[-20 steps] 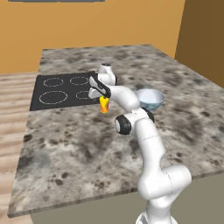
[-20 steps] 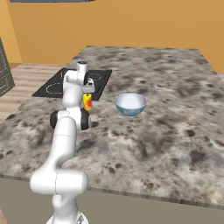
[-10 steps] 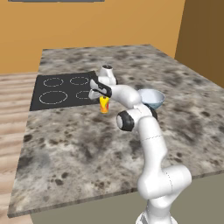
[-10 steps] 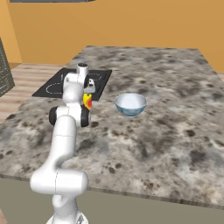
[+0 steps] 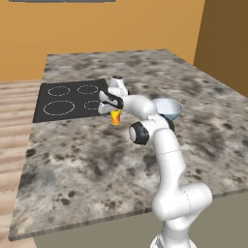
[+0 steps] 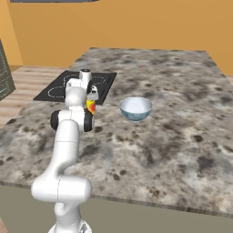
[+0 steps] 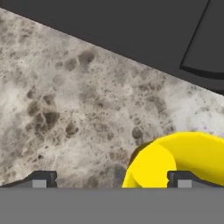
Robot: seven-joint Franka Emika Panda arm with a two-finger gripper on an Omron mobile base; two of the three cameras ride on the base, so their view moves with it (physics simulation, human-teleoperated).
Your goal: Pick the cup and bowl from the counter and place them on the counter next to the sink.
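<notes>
Beside the front edge of the stovetop [image 5: 70, 100], the tool [image 5: 114, 109] hangs right over the cup [image 5: 115, 117], its jaws spread as wide as they go and pinching nothing. The cup stands upright on the bench [image 5: 87, 160], just off the stovetop's near corner. From the hand view the cup [image 7: 183, 159] sits off-centre: its yellow rim lies by one fingertip [image 7: 186, 178] and runs past it, while the other fingertip [image 7: 40, 178] stands over bare granite. So I judge the step in hand to be the reach for the cup, first of the two pickups, with no grasp made yet.

The next move calls for shifting the tool sideways until the cup sits squarely between the tips, then lowering and pressing the jaws together on its tapered wall. A descent from this offset risks one tip landing on the rim and knocking the cup over.

The bowl [image 6: 135, 108] rests upright on the bench, a little apart from the cup on the side away from the stovetop, untouched. Its white inside looks empty. The cup's mouth, as far as the hand view shows it, holds nothing either.
</notes>
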